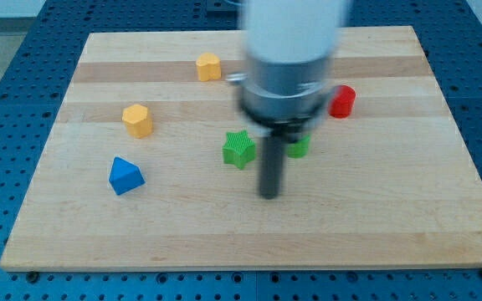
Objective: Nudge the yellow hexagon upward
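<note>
my tip (269,195) beside green star (238,150); yellow hexagon (138,120) apart

Arm descends from view's top; rod vertical, my tip (269,195) on board, mid-view.

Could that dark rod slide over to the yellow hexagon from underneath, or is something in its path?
Probably yes: my tip sits right of and below the yellow hexagon. The blue block lies near that path, so I'd pass above it.

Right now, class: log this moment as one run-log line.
my tip: right of, below green star | yellow hexagon: untouched, far left | contact: none
</note>
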`<action>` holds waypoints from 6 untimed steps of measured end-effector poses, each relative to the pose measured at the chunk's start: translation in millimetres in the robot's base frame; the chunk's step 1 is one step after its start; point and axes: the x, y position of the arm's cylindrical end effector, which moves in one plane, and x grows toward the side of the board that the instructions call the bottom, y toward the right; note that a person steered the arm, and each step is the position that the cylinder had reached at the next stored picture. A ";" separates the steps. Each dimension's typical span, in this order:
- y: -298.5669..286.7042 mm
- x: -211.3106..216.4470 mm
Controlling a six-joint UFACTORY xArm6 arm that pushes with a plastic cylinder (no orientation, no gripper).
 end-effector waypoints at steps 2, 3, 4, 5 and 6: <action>-2.7 -76.6; -54.8 -57.9; -108.1 -45.8; -125.8 -86.9; -209.4 -80.1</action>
